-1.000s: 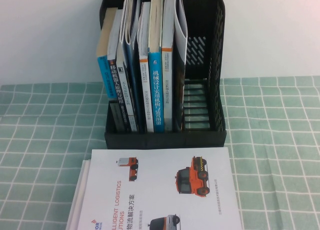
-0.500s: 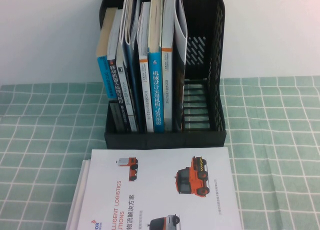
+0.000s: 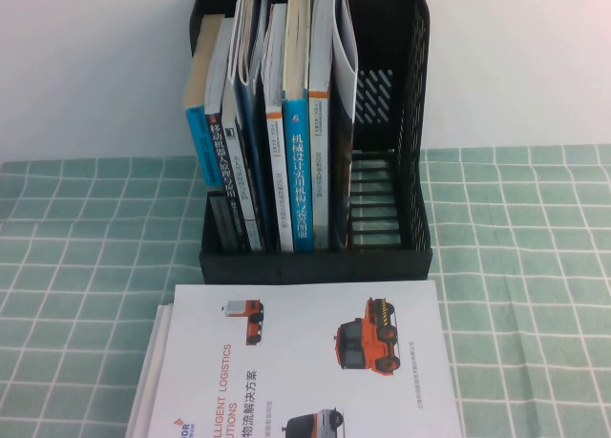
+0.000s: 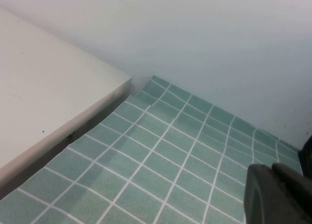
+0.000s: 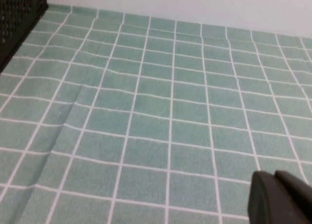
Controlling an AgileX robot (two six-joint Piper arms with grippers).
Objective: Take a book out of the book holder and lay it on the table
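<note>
The book (image 3: 305, 362) lies flat on the bench (image 3: 535, 295), white cover up with its orange vehicles and red lettering showing, just in front of the black book holder (image 3: 382, 257). Several upright books (image 3: 296, 123) fill the holder's left and middle slots; the rightmost slot stands bare.

Neither arm shows from the high camera. The right hand (image 5: 280, 198), fingers together and gripping nothing, hangs above bare green cloth to the right of the holder, well apart from the book. The left hand (image 4: 275, 194) sits over cloth near the wall; its fingers are together.
</note>
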